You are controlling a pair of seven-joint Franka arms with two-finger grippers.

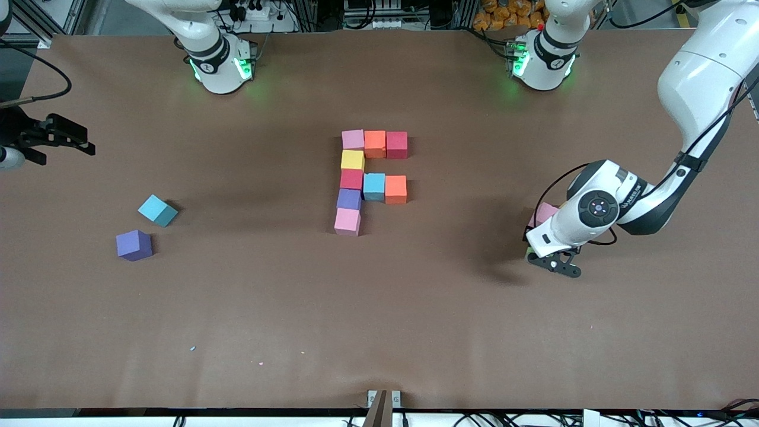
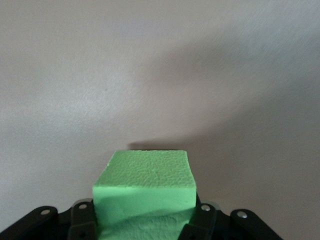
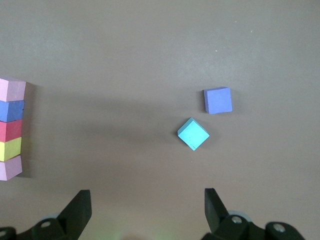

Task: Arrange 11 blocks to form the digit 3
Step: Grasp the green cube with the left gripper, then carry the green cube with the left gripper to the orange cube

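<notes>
My left gripper (image 1: 554, 261) is low over the table toward the left arm's end, shut on a green block (image 2: 145, 180); the fingers (image 2: 82, 220) press its two sides. A pink block (image 1: 544, 212) lies partly hidden by that hand. In mid-table stands the partial digit 3 (image 1: 351, 178): a pink-orange-red bar (image 1: 375, 143), a column of yellow, red, purple and pink, and a light blue (image 1: 373, 186) and orange (image 1: 395, 189) bar. My right gripper (image 3: 147, 205) hangs open and empty over the right arm's end of the table (image 1: 62, 139).
A loose light blue block (image 1: 158, 210) (image 3: 193, 133) and a purple block (image 1: 134, 245) (image 3: 218, 100) lie toward the right arm's end, the purple one nearer the front camera. The brown table runs bare between them and the figure.
</notes>
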